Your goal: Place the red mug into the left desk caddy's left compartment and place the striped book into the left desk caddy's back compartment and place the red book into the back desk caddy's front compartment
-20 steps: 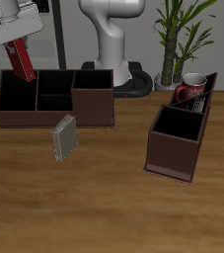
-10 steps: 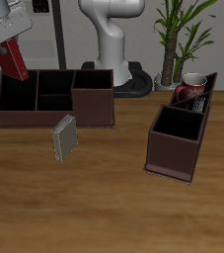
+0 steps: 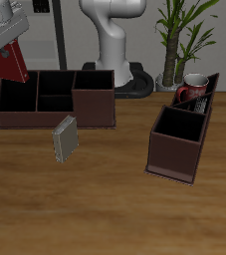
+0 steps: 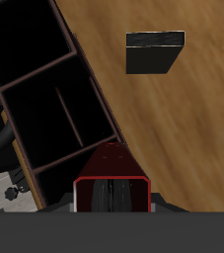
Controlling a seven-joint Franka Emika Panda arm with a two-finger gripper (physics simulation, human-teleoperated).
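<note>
My gripper (image 3: pixel 9 50) hangs above the outer end of the back desk caddy (image 3: pixel 55 112) and is shut on the red book (image 3: pixel 13 65), which tilts in the air above the caddy's rim. In the wrist view the red book (image 4: pixel 111 186) sits over the edge of the back desk caddy (image 4: pixel 84 74), whose dark compartments lie open. The red mug (image 3: pixel 192 91) stands inside the left desk caddy (image 3: pixel 174 154), at its far end. Just in front of the mug leans a thin dark slab, the striped book (image 3: pixel 211 83).
A plain grey book (image 3: pixel 65 139) stands on the table in front of the back desk caddy, also seen as the grey book (image 4: pixel 153 51) in the wrist view. The robot base (image 3: pixel 113 50) and a potted plant (image 3: pixel 184 35) stand at the back.
My gripper has carried the red book sideways, from over the caddy's end compartment to over its outer edge. The book has turned to show more of its broad face. Nothing else moved.
</note>
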